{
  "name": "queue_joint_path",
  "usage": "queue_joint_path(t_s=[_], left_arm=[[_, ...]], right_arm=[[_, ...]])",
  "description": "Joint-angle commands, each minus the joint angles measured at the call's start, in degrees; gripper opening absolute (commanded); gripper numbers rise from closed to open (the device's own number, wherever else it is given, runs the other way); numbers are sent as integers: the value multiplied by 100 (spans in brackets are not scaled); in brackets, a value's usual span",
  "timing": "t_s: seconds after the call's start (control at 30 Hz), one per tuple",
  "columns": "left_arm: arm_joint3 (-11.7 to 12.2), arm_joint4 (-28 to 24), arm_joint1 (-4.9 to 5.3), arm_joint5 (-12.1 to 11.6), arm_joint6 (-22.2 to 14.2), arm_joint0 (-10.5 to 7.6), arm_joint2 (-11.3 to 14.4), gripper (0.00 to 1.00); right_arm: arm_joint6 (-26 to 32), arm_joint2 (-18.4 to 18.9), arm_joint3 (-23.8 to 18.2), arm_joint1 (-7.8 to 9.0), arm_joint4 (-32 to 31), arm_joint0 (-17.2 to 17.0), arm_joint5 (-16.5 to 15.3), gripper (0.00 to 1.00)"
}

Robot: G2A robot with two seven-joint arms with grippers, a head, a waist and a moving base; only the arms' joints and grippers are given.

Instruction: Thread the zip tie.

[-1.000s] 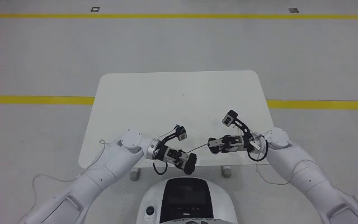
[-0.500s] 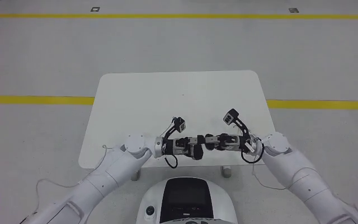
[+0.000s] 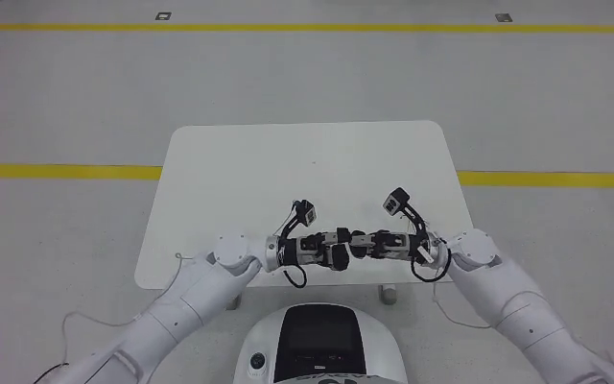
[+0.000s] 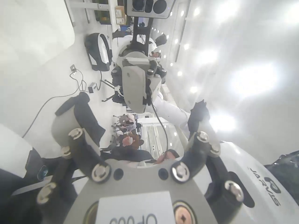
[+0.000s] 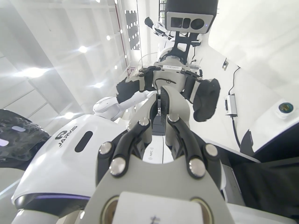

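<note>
A white table (image 3: 240, 173) stands on a pale grey floor (image 3: 96, 96) with yellow stripes (image 3: 77, 172) at its twelve, nine and three o'clock, while the grey left gripper (image 3: 336, 255) and right gripper (image 5: 163, 94) carry black pads beside a black zip tie (image 4: 161, 122).

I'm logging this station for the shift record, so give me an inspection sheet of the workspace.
surface: white table, both arms meeting over its near edge.
job's things: zip tie, a thin black strand running from the right gripper into the left gripper's open gap.
clutter: nothing seen.
grippers: left open; right shut, apparently on the zip tie; the two face each other closely.
cables: black cable loops at both wrists.
surroundings: grey floor with yellow lines.
</note>
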Motion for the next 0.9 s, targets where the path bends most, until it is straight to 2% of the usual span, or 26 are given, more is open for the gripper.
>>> queue_joint_path(t_s=[0.0, 0.17, 0.2, 0.27, 0.3, 0.37, 0.43, 0.53, 0.77, 0.87], left_arm=[[-18, 17, 2, 6, 25, 18, -13, 100], [-46, 126, 21, -17, 129, 83, -67, 98], [-49, 149, 24, -33, 129, 94, -72, 91], [-46, 200, 27, -37, 145, 110, -74, 55], [-45, 219, 27, -31, 164, 114, -76, 47], [-36, 227, 26, -30, 176, 118, -82, 40], [-18, 231, 25, -22, 180, 114, -93, 39], [-10, 237, 24, -22, 166, 111, -101, 23], [39, 184, 20, -19, 45, 111, -118, 16], [59, 210, 21, 28, 24, 103, -120, 16]], right_arm=[[-52, 32, -26, 0, -58, -21, 34, 0], [-50, 131, -73, 10, -194, -63, 131, 0], [-40, 148, -75, 13, -230, -70, 151, 0], [-42, 180, -89, 17, -291, -83, 187, 0], [-28, 198, -98, 18, -299, -99, 196, 0], [-7, 226, -97, 21, -336, -111, 216, 0], [16, 250, -106, 21, -375, -119, 255, 0], [26, 277, -119, 19, -417, -131, 305, 0], [78, 321, -85, 5, -483, -136, 332, 0], [107, 343, -75, -1, -507, -126, 350, 0]])
